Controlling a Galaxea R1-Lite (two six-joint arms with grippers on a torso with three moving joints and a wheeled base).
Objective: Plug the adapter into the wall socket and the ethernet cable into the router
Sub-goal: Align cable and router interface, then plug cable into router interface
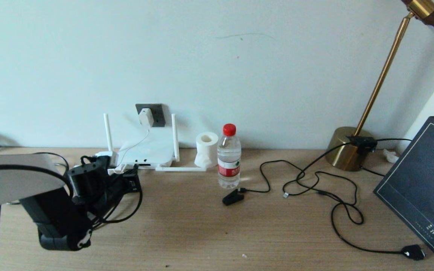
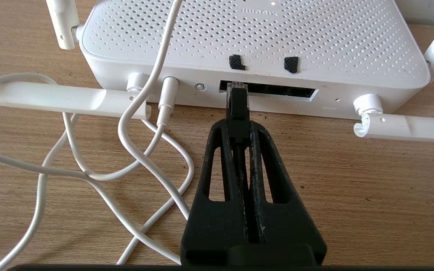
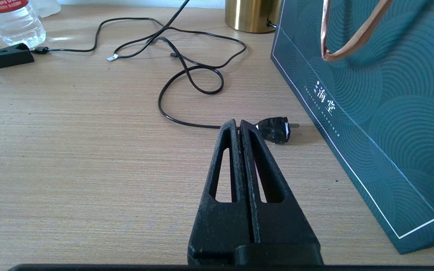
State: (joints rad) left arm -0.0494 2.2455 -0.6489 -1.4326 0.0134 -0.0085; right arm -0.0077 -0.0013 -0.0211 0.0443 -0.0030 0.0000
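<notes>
At the left rear of the counter (image 1: 201, 233), against the wall: adapter (image 1: 145, 117) seated in the wall socket (image 1: 158, 114), so you can count that step done; router (image 2: 254, 41) flat below it. Your left hand (image 2: 238, 126) is clenched on the ethernet cable (image 2: 238, 109), its clear tip at the mouth of the router's port slot (image 2: 273, 90); next you likely need a straight push until it seats, then release. Your right hand (image 3: 239, 126) hangs parked, clenched on nothing, over the counter's right side.
</notes>
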